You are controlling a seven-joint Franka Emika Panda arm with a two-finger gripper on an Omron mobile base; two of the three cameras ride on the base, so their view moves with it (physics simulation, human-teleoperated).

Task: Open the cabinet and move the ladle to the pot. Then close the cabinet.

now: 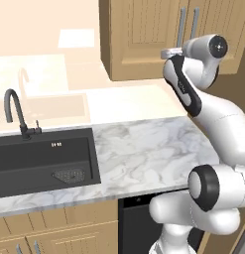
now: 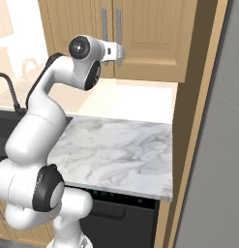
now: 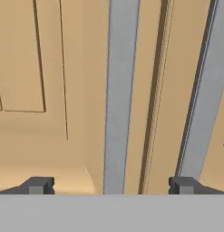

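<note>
The gripper [image 3: 111,186] is spread wide, straddling the left door's handle [image 3: 119,90] of the cabinet [image 1: 144,39] — the bar runs vertically between its fingertips, dead ahead. The cabinet hangs above the counter [image 1: 144,149], doors shut.

A: What does the arm [image 1: 213,124] look like?

B: Glossy white shells, rounded and thick, with dark bands at the joints. One joint cap [image 1: 217,46] is a black disc with a small pale centre.

A: Any markings?

B: A long dark strip runs along one link [image 1: 183,87], with faint small marks on it. No cables showing.

A: And the tool [image 3: 111,186]?

B: Two small dark grey fingertips [image 3: 38,185], blocky and square-edged. The wrist piece [image 2: 113,50] behind it is pale grey-white.
</note>
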